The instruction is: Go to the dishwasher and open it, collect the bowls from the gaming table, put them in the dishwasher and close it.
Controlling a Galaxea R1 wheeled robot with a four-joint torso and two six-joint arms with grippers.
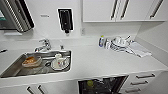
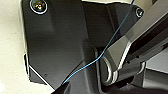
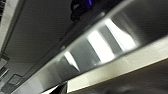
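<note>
Dishwasher [image 1: 102,85] open under counter [image 1: 100,62], yellow-green bowl [image 1: 90,83] inside; fingers' state on both arms: cannot tell.

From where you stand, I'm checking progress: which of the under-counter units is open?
The dishwasher, right of the sink: its dark interior with racks shows. The white drawers to its right and the white cabinet doors under the sink are shut.

One sink [image 1: 15,68] at nine o'clock holding one orange-filled bowl [image 1: 31,61] and one white dish [image 1: 60,63]. One faucet [image 1: 44,45]. One open dishwasher [image 1: 102,85] at six o'clock, one yellow-green bowl [image 1: 90,83] inside. Two bottles [image 1: 101,41] at one o'clock.
</note>
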